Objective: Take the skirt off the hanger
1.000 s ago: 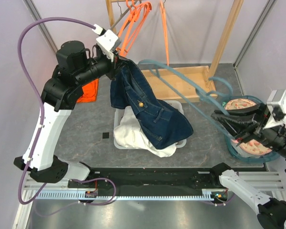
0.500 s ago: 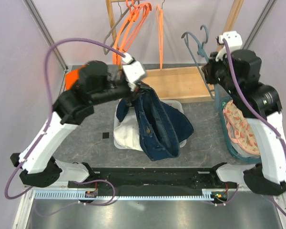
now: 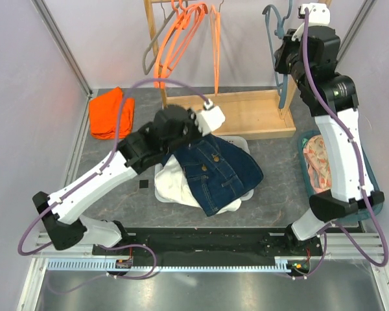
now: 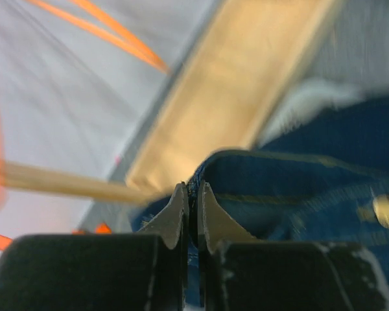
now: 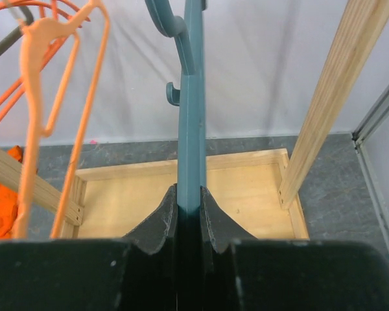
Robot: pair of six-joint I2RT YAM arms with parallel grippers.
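Your left gripper [image 4: 193, 194] has its jaws pinched together on the waistband of the denim skirt [image 4: 324, 162], which spills out ahead of them over the white bin [image 3: 241, 141]. Your right gripper [image 5: 189, 197] is clamped on the teal hanger [image 5: 193, 97], which rises bare above the jaws. The separation looks done; what is left, I judge, is to release the denim skirt and park the hanger.

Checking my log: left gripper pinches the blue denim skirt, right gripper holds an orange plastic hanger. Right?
No: the right wrist view shows the right gripper shut on a teal plastic hanger, not orange. The left gripper does pinch the blue denim skirt.
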